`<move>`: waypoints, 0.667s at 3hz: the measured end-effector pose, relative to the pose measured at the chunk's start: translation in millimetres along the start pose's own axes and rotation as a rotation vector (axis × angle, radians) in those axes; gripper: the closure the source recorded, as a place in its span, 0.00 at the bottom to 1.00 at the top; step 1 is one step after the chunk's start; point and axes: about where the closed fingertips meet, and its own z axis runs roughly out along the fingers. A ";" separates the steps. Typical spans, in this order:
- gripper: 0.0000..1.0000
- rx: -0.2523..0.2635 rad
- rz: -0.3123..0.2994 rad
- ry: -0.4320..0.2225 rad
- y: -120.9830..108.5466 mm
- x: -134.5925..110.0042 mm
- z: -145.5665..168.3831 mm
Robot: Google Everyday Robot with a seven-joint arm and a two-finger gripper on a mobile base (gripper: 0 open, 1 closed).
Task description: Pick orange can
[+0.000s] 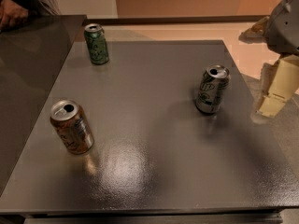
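Observation:
The orange can stands upright on the left front part of the grey table. It has an orange-brown body, a pale label patch and an open silver top. My gripper is at the right edge of the view, past the table's right side, far from the orange can. Only its pale finger part and the grey arm housing above it show.
A green can stands at the table's back left. A silver-and-green can stands right of centre, nearest my gripper. A second dark table adjoins on the left, with a person's hand at its far corner.

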 end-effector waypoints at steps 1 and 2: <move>0.00 -0.024 -0.072 -0.096 19.2 -44.0 6.4; 0.00 -0.017 -0.159 -0.180 43.3 -93.2 18.9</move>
